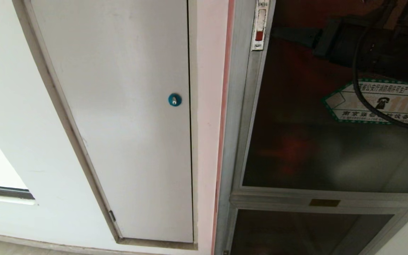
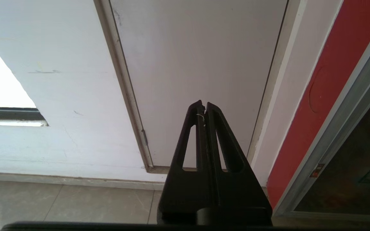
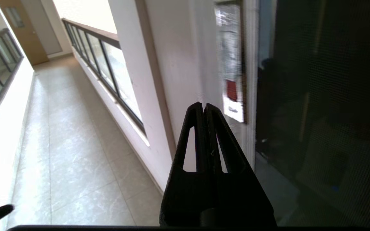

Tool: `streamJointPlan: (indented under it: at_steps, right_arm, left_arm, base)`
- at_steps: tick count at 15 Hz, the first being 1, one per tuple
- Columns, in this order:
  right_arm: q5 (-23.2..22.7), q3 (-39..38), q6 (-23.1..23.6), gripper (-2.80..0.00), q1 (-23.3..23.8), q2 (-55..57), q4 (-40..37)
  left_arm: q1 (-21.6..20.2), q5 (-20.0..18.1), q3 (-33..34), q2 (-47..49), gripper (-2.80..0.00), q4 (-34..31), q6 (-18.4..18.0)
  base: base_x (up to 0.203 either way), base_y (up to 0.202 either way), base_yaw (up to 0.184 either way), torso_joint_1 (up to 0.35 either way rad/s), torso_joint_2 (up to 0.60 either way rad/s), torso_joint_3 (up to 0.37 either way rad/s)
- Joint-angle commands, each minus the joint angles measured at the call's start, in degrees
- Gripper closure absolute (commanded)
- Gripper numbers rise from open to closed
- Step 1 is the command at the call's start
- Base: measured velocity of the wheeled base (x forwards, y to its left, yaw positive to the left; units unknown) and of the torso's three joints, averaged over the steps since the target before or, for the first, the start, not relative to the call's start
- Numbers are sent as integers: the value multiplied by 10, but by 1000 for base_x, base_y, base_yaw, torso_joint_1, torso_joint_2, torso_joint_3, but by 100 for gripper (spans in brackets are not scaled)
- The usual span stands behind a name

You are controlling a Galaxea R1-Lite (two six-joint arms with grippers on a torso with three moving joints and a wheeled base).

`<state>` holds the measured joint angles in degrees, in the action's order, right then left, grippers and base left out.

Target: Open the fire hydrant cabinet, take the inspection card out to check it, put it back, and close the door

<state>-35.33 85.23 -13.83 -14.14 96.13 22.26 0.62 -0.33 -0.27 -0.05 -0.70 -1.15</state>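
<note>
The fire hydrant cabinet [image 1: 240, 106] fills the right half of the head view, its long axis running top to bottom of the frame, and its dark glass door [image 1: 331, 141] lies shut within the silver frame. The slim latch [image 1: 259, 24] with a red insert stands upright at the upper centre, its length along the door's left edge. The right gripper [image 3: 204, 107] sits lower centre of its wrist view, fingers pressed together near the latch, and the left gripper [image 2: 203, 106], likewise closed, faces the white panel [image 1: 119, 106].

Panel [image 1: 119, 117] left of the door [image 1: 331, 141]; latch [image 1: 259, 26] on the door's left edge
</note>
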Motion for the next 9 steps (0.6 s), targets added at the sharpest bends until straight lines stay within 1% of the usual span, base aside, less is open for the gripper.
streamJointPlan:
  at_steps: [1, 4, 6, 7, 9]
  right_arm:
    - [-5, -26, 0, 0, -1, -59, 3]
    - [1, -89, 0, 0, 0, -155, 2]
    - [15, -144, 2, 0, 0, -237, -5]
    - [29, -178, 8, 0, 1, -284, -15]
    - [69, -247, 37, 0, 2, -381, -48]
  left_arm:
    - [0, 0, 0, 0, 0, 0, 0]
    - [0, 0, 0, 0, 0, 0, 0]
    - [0, 0, 0, 0, 0, 0, 0]
    - [0, 0, 0, 0, 0, 0, 0]
    - [0, 0, 0, 0, 0, 0, 0]
  base:
    - [0, 0, 0, 0, 0, 0]
    - [0, 0, 0, 0, 0, 0]
    - [0, 0, 0, 0, 0, 0]
    - [0, 0, 0, 0, 0, 0]
    - [0, 0, 0, 0, 0, 0]
